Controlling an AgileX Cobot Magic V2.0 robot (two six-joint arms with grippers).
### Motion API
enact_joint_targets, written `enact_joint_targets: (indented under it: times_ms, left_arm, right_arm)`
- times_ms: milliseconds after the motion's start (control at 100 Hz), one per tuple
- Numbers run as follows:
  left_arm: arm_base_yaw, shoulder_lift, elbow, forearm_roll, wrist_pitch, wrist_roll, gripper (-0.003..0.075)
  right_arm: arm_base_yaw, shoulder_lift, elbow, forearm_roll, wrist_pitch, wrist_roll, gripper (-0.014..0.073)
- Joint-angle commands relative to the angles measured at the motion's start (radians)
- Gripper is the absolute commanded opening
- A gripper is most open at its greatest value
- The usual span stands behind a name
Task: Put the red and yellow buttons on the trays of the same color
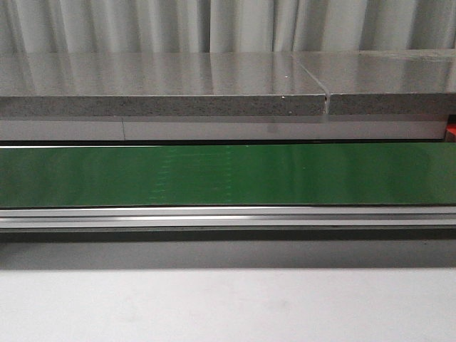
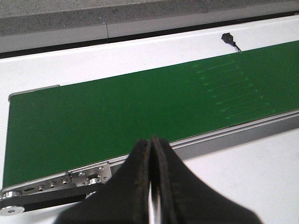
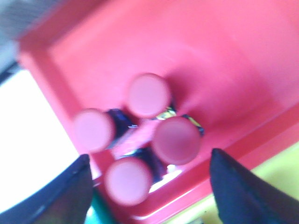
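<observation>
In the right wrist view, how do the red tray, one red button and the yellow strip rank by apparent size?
1. red tray, fills most of the view
2. red button
3. yellow strip, mostly cut off by the frame, so its true size is unsure

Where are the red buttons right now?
Four red buttons sit clustered in the red tray, seen only in the right wrist view, between the open right end effector fingers.

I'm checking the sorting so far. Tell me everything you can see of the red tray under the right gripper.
The red tray shows only in the blurred right wrist view. It looks like glossy red plastic, with a flat floor and a low raised rim, and two rim sides meet at a corner. Four red buttons stand clustered in it, caps up, on dark bases. The right gripper hangs open above them, touching nothing. A white surface lies beyond one rim and something yellow beyond another.
</observation>
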Motion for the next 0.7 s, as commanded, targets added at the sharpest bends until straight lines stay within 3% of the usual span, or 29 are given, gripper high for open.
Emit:
enact_joint_targets:
  times_ms: [0, 180, 260, 690]
  left_arm:
    - [-0.008, 0.004, -0.027, -0.022, -0.064, 0.004, -0.0021]
    - [-0.008, 0.004, -0.027, -0.022, -0.064, 0.004, -0.0021]
    - [-0.008, 0.004, -0.027, -0.022, -0.064, 0.004, -0.0021]
    - [-0.008, 0.004, -0.027, -0.022, -0.064, 0.004, -0.0021]
  right_arm:
    - [0.02, -0.106, -0.026, 0.005, -0.017, -0.039, 0.042]
    - [0.11, -0.206, -0.026, 0.004, 0.016, -0.048, 0.0045]
    - [0.163, -0.241, -0.026, 0.001, 0.026, -0.048, -0.0073]
    - [0.466, -0.384, 0.037, -0.077, -0.011, -0.048, -0.0067]
